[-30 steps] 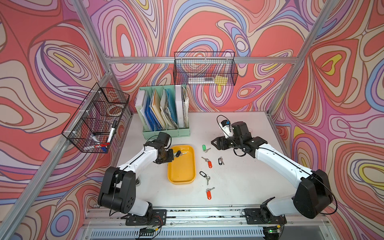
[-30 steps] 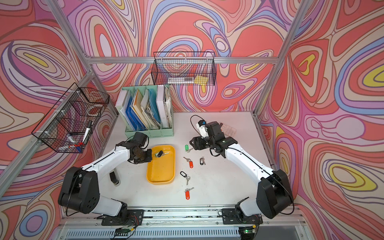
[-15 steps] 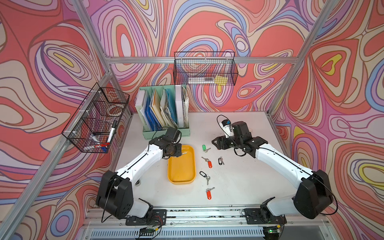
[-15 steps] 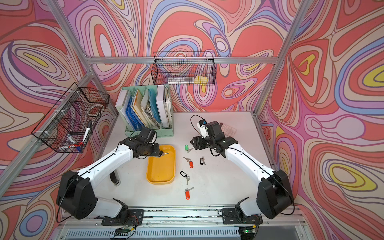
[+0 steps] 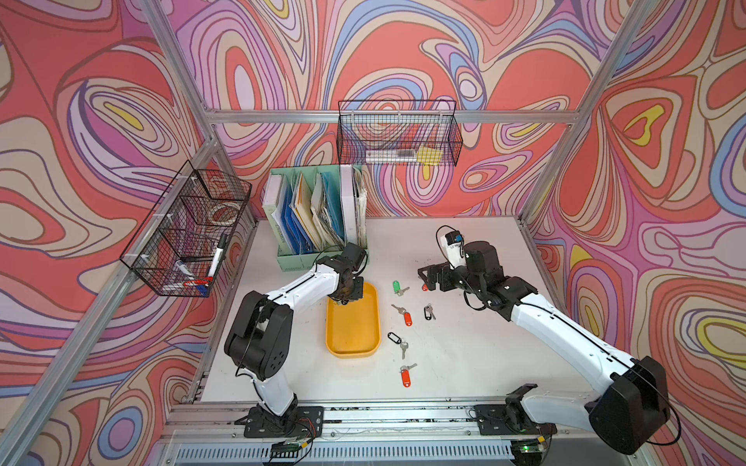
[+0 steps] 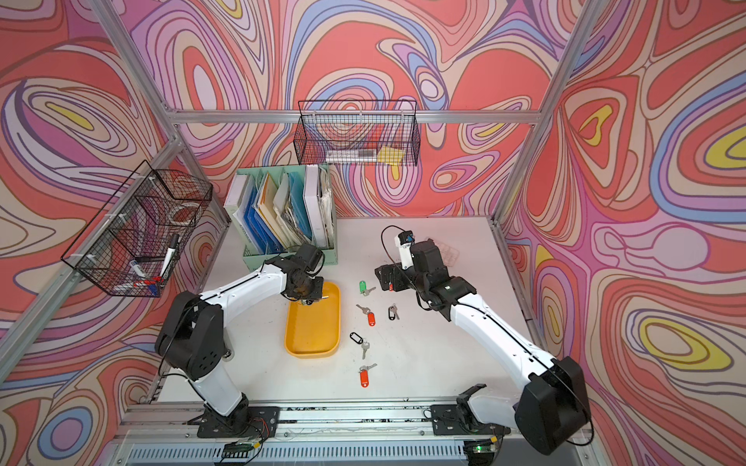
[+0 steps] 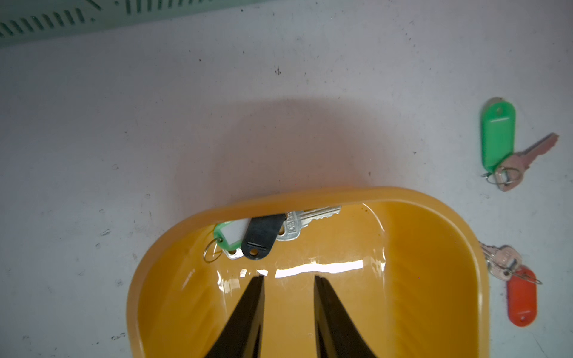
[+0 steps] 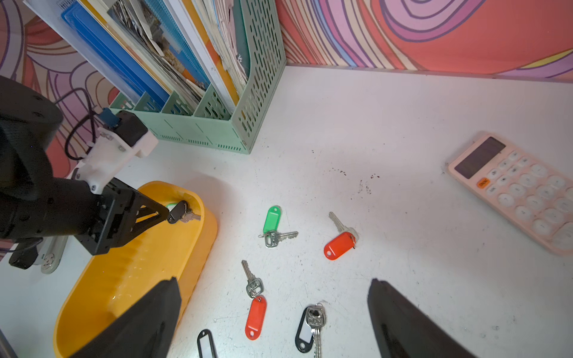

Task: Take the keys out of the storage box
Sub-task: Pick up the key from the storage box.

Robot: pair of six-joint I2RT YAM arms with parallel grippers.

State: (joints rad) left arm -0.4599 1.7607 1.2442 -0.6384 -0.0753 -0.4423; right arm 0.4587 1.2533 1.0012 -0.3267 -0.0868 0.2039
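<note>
The storage box (image 5: 355, 335) (image 6: 313, 335) is a shallow yellow tray at the table's middle. Two sets of keys, one black-tagged (image 7: 262, 235) and one green-tagged (image 7: 231, 237), lie against its far end wall; the right wrist view shows them too (image 8: 181, 212). My left gripper (image 7: 289, 279) (image 5: 347, 296) hangs inside that end. It is narrowly open and empty, with its tips just short of the black tag. Several more keys lie on the table right of the box: green (image 5: 397, 286), red (image 5: 407, 318), black (image 5: 427, 312). My right gripper (image 8: 274, 283) (image 5: 428, 278) hovers wide open above them.
A mint-green file holder (image 5: 319, 218) stands just behind the box, close to my left wrist. A pink calculator (image 8: 521, 189) lies at the back right. Black wire baskets hang on the back wall (image 5: 397, 135) and the left wall (image 5: 189, 230).
My left gripper has swung from the box's left side to its far end, and the keys now lie against that end wall. My right arm has shifted a little to the right with its jaws spread wider.
</note>
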